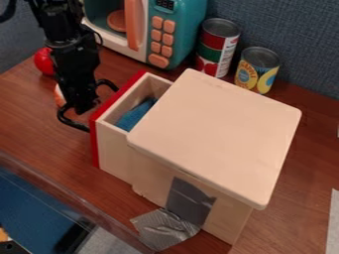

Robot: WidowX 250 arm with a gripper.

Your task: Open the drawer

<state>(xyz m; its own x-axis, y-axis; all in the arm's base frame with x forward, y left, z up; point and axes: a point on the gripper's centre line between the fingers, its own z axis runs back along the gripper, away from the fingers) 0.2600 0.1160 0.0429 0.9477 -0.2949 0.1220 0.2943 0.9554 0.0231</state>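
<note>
Wearing printed labels [248, 76], cans [212, 41] stand near the open drawer [114, 151]; the jaws' spread I cannot tell.

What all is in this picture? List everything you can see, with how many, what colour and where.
Cabinet: 1, pale wood, centre
Drawer: 1, wood with red front, open leftward
Handle: apparently 1, black, drawer front
Cloth-like item: 1, blue, inside drawer
Tape: apparently 2 pieces, grey, cabinet's lower side
Toy microwave: 1, teal and white, orange buttons, top
Cans: 2, one red-green, one yellow-blue, beside microwave
Round objects: 2, red; orange-white, partly hidden, left
Table: 1, brown, underneath
Wall: 1, blue-grey, behind
Robot arm: 1, black, upper left
Hand: 1, black, at handle
</note>
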